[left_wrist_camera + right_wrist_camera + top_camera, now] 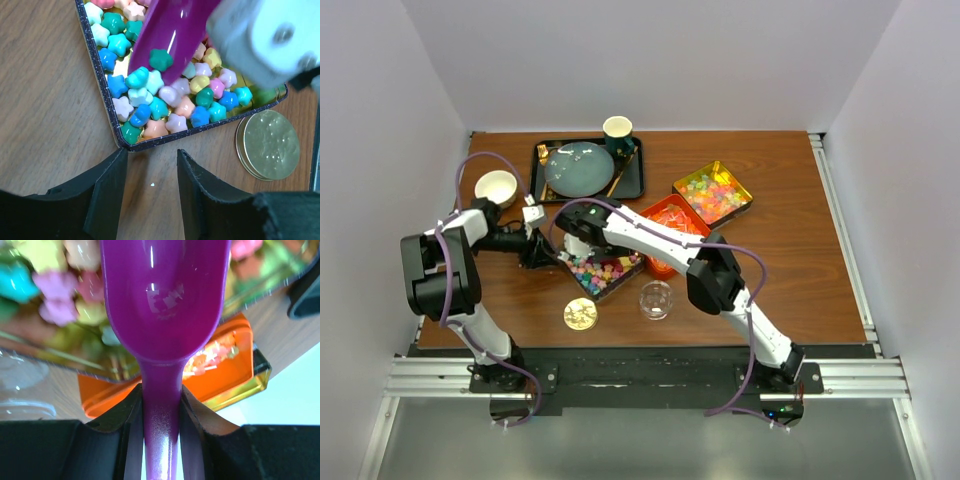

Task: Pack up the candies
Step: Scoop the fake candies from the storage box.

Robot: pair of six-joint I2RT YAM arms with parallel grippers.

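Right gripper (160, 401) clamped the purple scoop (165, 305) by its handle; pastel star-shaped candies (165, 95) lay jumbled, pointing every way.

We've got white shells on the left arm (440, 275) and right arm (650, 235), chunky black joint blocks, a purple cable (757, 270) looped along each. Fingers (107, 185) are matte black wedges; one white housing (260, 40) shows a round screw.
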